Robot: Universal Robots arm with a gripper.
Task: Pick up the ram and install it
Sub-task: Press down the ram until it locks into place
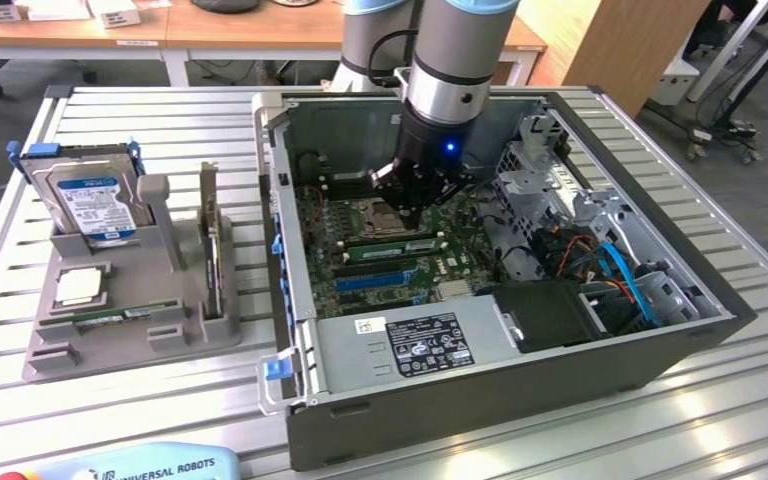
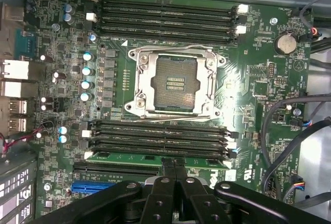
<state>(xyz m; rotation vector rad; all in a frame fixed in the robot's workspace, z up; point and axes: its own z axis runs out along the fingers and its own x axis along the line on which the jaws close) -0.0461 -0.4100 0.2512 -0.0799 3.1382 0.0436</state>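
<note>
My gripper (image 2: 175,175) hangs inside the open computer case (image 1: 491,385), low over the motherboard (image 2: 258,94), and my fingers (image 2: 169,171) are pressed together with nothing between them. I take the empty CPU socket (image 2: 175,85) as my landmark. On the side of it nearer to me lies a bank of memory slots (image 2: 160,136), and the ram (image 2: 155,160) sits in the slot of that bank farthest from the socket, a thin green stick running parallel to the socket's edge, with my closed fingertips right at its middle, touching it or just above it; I cannot tell which. The three slots between the ram and the socket look empty, as do the four slots in the other bank (image 2: 165,17) on the far side of the socket. In the exterior view the ram (image 1: 391,245) shows just beside the socket (image 1: 371,215), with my arm coming straight down over it. So I judge the picking and carrying to be finished: the stick is no longer in my grip and already stands in its slot. What I cannot judge is whether it is fully seated, since the latches at its ends are too small for me to read as locked or loose. My closed fingers over its middle look like a pressing posture, so the seating seems to be the part in hand. Outside the case, well away from the socket, a grey stand (image 1: 131,320) holds a hard drive (image 1: 91,200) and other parts.
</note>
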